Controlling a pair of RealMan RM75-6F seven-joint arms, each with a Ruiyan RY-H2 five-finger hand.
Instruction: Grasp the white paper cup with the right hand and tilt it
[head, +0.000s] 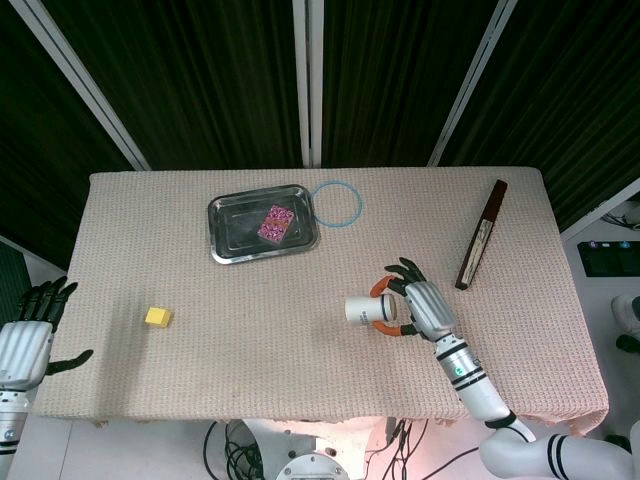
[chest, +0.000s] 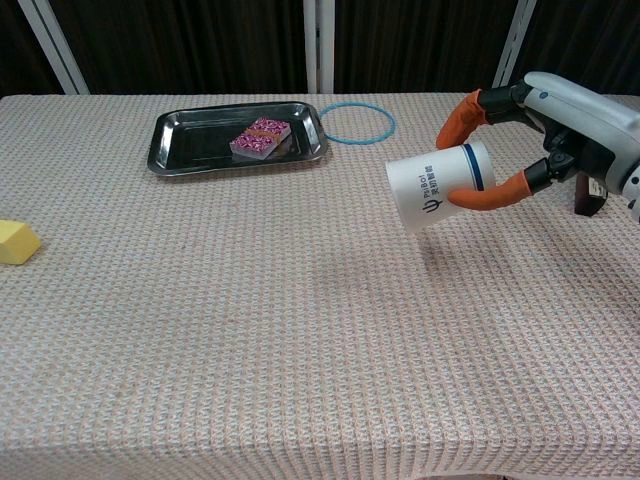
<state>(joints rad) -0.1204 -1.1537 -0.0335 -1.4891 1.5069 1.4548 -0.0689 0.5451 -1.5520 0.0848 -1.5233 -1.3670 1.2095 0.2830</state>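
**Right hand gripping tilted white paper cup above counter**

Right hand (chest: 560, 125), grey shell with orange-tipped fingers (chest: 458, 118): curling around the white paper cup with a blue band (chest: 440, 184), one finger on its far side and one across its near side, near the banded end. Cup is hanging clear of the woven beige cloth-covered counter (chest: 300, 330), lying nearly on its side, printed end pointing toward the robot's left. In the head view the same hand (head: 415, 308) is holding the cup (head: 362, 310) over the right-centre of the counter (head: 280, 350).

Left hand (head: 28, 335): hanging off the counter's left edge, fingers spread, holding nothing.

Other items on the counter:
- Rectangular steel tray (chest: 180, 145), sitting at the far side, carrying a small pink patterned packet (chest: 260, 138).
- Thin blue ring (chest: 358, 122), lying just beside the tray's right end.
- Yellow sponge cube (chest: 17, 242), resting near the left edge.
- Long dark brown stick-shaped case (head: 481, 234), lying toward the far right corner, well apart from the cup.
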